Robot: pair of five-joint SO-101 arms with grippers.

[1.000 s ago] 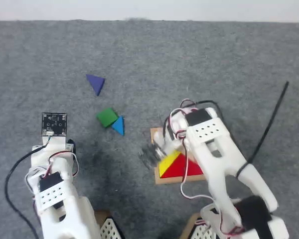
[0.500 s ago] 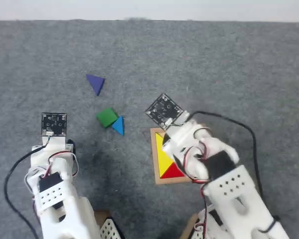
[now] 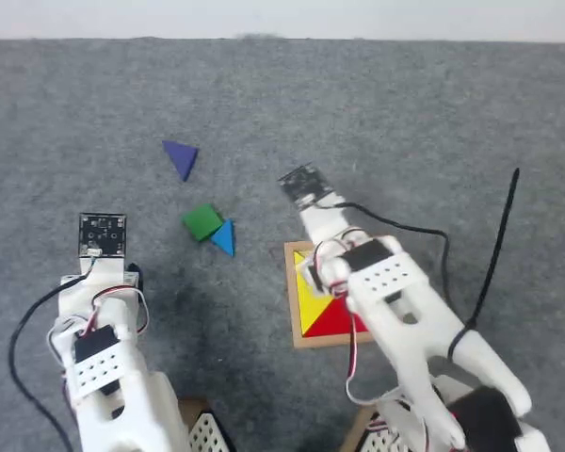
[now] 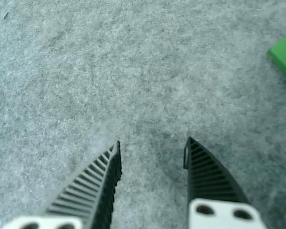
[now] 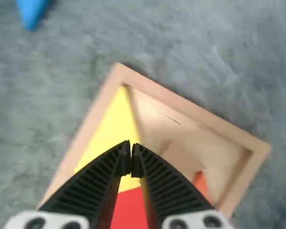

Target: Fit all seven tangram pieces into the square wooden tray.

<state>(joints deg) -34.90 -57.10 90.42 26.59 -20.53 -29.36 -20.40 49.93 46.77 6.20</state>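
The right gripper [image 5: 130,145] has swung from the wooden tray's [image 3: 290,301] left edge to farther out over its yellow triangle [image 3: 311,297]

Square wooden tray [image 3: 291,297] sits flat on the grey carpet, partly filled. Yellow triangle [image 3: 309,299] lies along the tray's left wall, with the red triangle [image 3: 333,326] touching it on the near side. Sliver of an orange piece [image 5: 199,180] shows beside the red. Bare wood in the tray's far corner. Left of the tray, light-blue triangle [image 3: 225,236] touches the green square [image 3: 202,222]. Dark-blue triangle [image 3: 181,158] lies farther up-left, apart.
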